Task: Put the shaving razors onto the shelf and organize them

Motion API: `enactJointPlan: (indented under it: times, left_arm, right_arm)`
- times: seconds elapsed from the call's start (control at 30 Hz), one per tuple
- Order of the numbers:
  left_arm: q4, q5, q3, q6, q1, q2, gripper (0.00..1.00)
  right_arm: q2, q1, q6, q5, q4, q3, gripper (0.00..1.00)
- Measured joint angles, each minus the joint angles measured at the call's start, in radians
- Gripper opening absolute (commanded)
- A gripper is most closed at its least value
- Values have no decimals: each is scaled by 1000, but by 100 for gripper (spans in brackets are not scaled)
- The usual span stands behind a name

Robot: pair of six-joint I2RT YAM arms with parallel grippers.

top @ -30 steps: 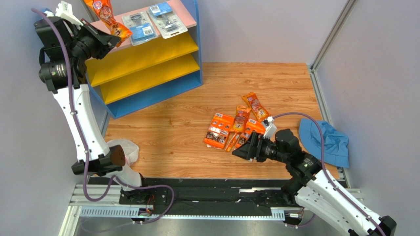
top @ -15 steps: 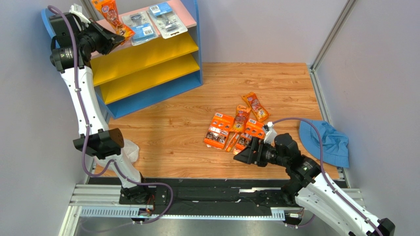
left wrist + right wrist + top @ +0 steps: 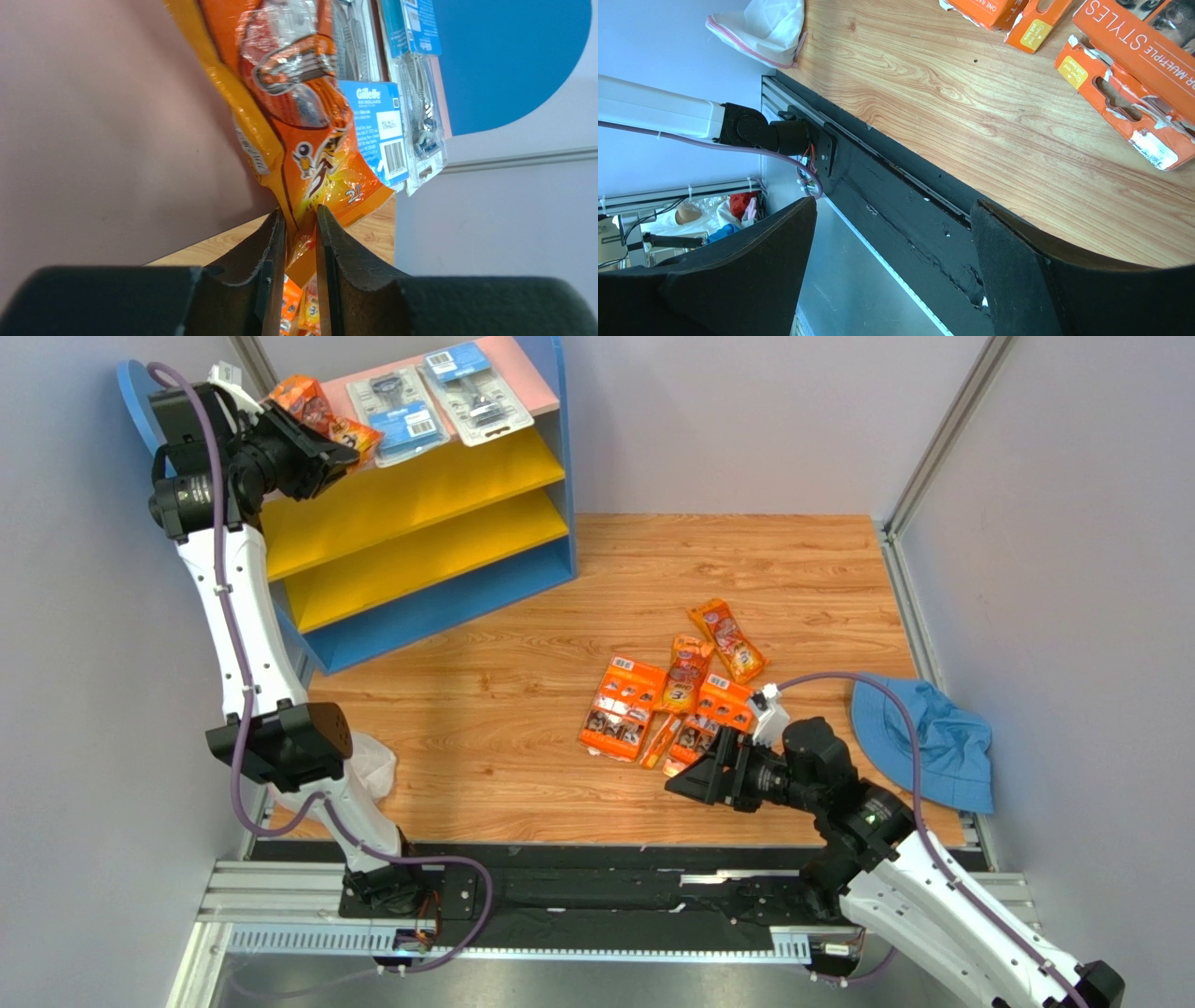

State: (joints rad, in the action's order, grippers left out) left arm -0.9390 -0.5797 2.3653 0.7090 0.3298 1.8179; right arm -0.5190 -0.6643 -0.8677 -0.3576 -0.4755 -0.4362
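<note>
The shelf's pink top board (image 3: 529, 387) carries two clear blister packs (image 3: 400, 409) of shaving razors. An orange bag (image 3: 326, 415) lies at the board's left end. My left gripper (image 3: 300, 454) is at that end, and its jaws stand slightly open. The bag's (image 3: 309, 140) tail sits loosely in the gap of the left gripper (image 3: 298, 213). Several orange razor packs (image 3: 627, 706) lie piled on the wooden floor. Just below the pile, my right gripper (image 3: 697, 779) stands open and holds nothing. In its wrist view the right gripper (image 3: 892, 206) points at the table's near edge.
A blue cloth (image 3: 919, 735) lies right of the pile by the right wall. A white cloth bag (image 3: 358, 759) sits near the left arm's base. The black rail (image 3: 561, 879) runs along the near edge. Two yellow lower boards (image 3: 421, 479) are bare.
My left arm brought the orange bag down onto the pink top board, and its jaws have parted. The right gripper drew back slightly from the pile, still open.
</note>
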Motion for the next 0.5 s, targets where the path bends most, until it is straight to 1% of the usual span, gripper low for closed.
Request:
enactJointPlan:
  times: [0.03, 0.17, 0.23, 0.3, 0.33, 0.37, 0.4, 0.5]
  left_arm:
    - [1, 0, -9, 0, 2, -3, 33]
    - [6, -6, -32, 0, 11, -16, 36]
    - [9, -7, -42, -1, 13, -24, 36]
    - [10, -7, -47, -1, 14, -31, 33]
    - [10, -7, -48, -1, 14, -33, 25]
    - [10, -7, -50, -1, 14, -34, 21]
    - [11, -8, -52, -3, 14, -37, 12]
    - [15, -12, -58, -5, 14, -41, 0]
  right_arm:
    - [4, 0, 0, 0, 0, 3, 84]
    - [22, 0, -2, 0, -2, 14, 84]
    - [24, 0, -3, 0, -2, 14, 84]
    - [25, 0, -4, 0, -2, 14, 84]
    - [25, 0, -4, 0, -2, 14, 84]
    - [25, 0, -5, 0, -2, 14, 84]
    - [25, 0, -6, 0, -2, 15, 84]
    - [25, 0, -8, 0, -2, 16, 84]
